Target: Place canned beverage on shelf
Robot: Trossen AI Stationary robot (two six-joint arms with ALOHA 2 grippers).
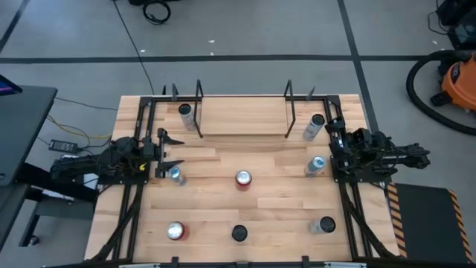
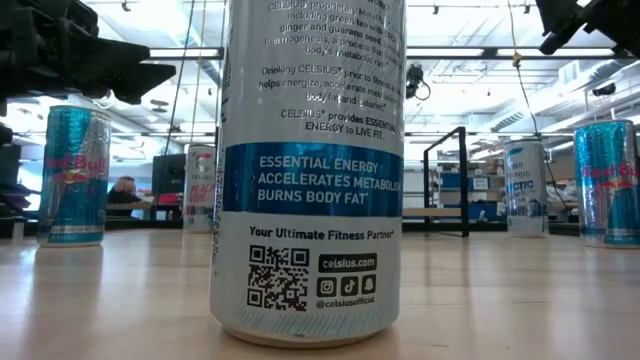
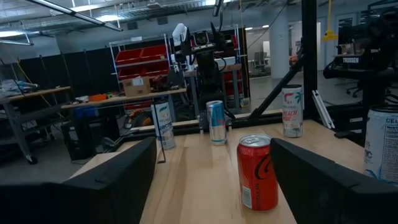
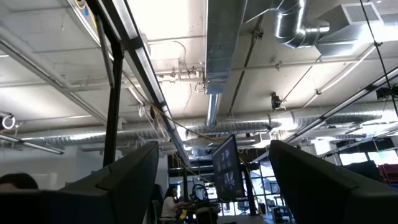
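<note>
The shelf (image 1: 244, 115), a light-wood plank with black upright rods, stands at the table's far middle and also shows in the low view (image 2: 445, 212). Several cans stand upright on the table. A red can (image 1: 243, 179) stands at the centre. A blue can (image 1: 175, 174) stands just outside the near finger of my left gripper. My left gripper (image 1: 171, 152) is open and empty at the table's left, pointing right toward the red can (image 3: 258, 171). My right gripper (image 1: 332, 143) is open and empty at the table's right, tipped upward; another blue can (image 1: 317, 165) stands near it.
A white can stands beside each end of the shelf (image 1: 184, 112) (image 1: 314, 126). Along the near edge stand a red can (image 1: 175, 231), a white Celsius can (image 1: 239, 234) that fills the low view (image 2: 305, 170), and a silver can (image 1: 323, 225).
</note>
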